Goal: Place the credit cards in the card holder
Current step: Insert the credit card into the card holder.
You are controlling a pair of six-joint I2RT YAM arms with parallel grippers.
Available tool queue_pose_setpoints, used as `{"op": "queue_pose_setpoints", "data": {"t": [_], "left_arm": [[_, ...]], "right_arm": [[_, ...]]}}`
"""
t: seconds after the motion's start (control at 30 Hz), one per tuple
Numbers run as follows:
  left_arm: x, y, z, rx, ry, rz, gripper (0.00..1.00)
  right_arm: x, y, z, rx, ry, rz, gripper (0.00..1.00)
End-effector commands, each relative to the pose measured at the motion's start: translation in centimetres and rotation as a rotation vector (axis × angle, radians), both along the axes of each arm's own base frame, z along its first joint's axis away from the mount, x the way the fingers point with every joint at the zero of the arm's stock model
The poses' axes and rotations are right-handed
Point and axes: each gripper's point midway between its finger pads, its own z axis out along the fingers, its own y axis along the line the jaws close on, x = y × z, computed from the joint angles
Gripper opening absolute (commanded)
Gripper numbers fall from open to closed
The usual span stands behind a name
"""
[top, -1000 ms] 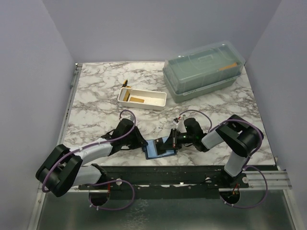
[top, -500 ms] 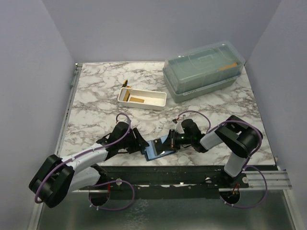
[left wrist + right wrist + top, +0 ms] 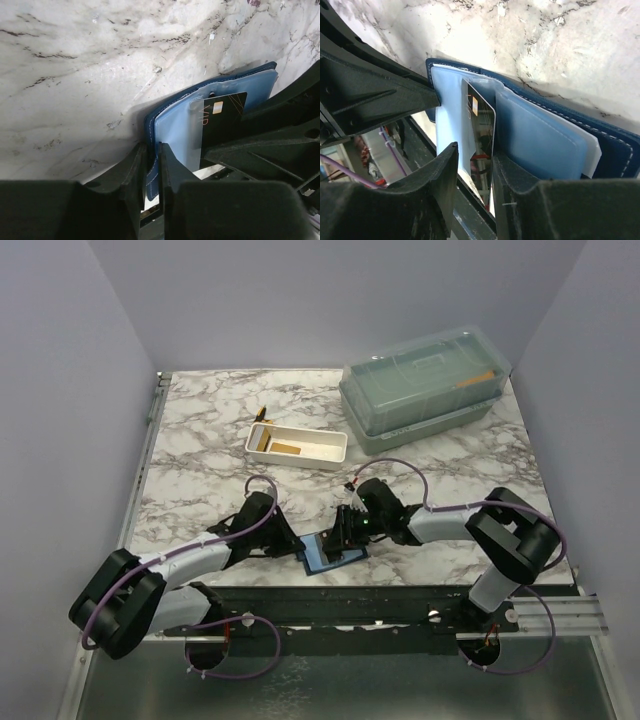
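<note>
The navy-blue card holder (image 3: pixel 322 553) lies open at the table's near edge, its grey-blue pocket faces showing (image 3: pixel 175 125). My left gripper (image 3: pixel 291 542) is shut on its left edge (image 3: pixel 152 167). A dark credit card (image 3: pixel 220 120) with a gold chip stands partly inside a pocket (image 3: pixel 481 131). My right gripper (image 3: pixel 343 533) straddles this card; its jaws stand a little apart, with the card leaning on the right fingertip (image 3: pixel 506 172). An orange-tan card (image 3: pixel 287 448) lies in the white tray.
The long white tray (image 3: pixel 322 446) stands mid-table, with a small yellow and dark item (image 3: pixel 263 414) behind it. A large translucent green lidded box (image 3: pixel 425 385) with an orange piece (image 3: pixel 478 377) inside sits at the back right. The table's front edge runs just below the holder.
My right gripper has moved left over the card holder, reaching the dark card already in a pocket. The left gripper stayed on the holder's left edge.
</note>
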Motion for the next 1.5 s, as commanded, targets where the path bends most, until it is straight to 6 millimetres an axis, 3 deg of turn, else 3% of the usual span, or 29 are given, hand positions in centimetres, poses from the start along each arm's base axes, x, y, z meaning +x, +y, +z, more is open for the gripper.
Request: {"op": "queue_pose_setpoints", "data": {"t": [0.0, 0.23, 0.43, 0.5, 0.7, 0.9, 1.0, 1.1, 1.2, 1.3, 1.47], "left_arm": [[0.5, 0.6, -0.8, 0.067, -0.018, -0.006, 0.14], [1.1, 0.6, -0.3, 0.07, -0.056, -0.009, 0.05], [1.1, 0.1, 0.1, 0.047, -0.066, -0.027, 0.0], [1.2, 0.0, 0.2, 0.049, -0.077, -0.047, 0.0], [1.6, -0.9, 0.9, 0.006, -0.114, -0.078, 0.0], [1.8, -1.6, 1.5, -0.027, -0.12, -0.085, 0.0], [1.9, -1.5, 1.5, -0.022, -0.128, -0.085, 0.0], [1.7, -1.3, 1.6, -0.016, -0.118, -0.076, 0.0], [1.5, -1.2, 1.7, -0.026, -0.12, -0.073, 0.0], [1.5, -1.2, 1.7, -0.022, -0.122, -0.077, 0.0], [1.5, -1.4, 1.8, -0.045, -0.115, -0.066, 0.0]], "right_arm": [[-1.1, -3.7, -3.4, -0.221, 0.016, -0.009, 0.36], [-1.5, -3.7, -2.1, -0.181, 0.012, -0.014, 0.38], [-1.5, -3.5, -2.2, -0.19, 0.008, 0.01, 0.42], [-1.5, -3.2, -2.4, -0.179, 0.011, 0.017, 0.4], [-2.1, -1.9, -2.3, -0.135, 0.016, 0.066, 0.21], [-2.5, -0.1, -1.8, -0.047, 0.042, 0.094, 0.18], [-2.4, -0.4, -1.8, -0.057, 0.047, 0.052, 0.21], [-2.5, -2.1, -1.9, -0.13, 0.051, -0.005, 0.33], [-2.6, -2.9, -1.6, -0.152, 0.041, -0.022, 0.38], [-2.8, -2.1, -2.2, -0.142, 0.053, -0.005, 0.39], [-2.6, 0.9, -1.7, -0.149, 0.036, 0.038, 0.38]]}}
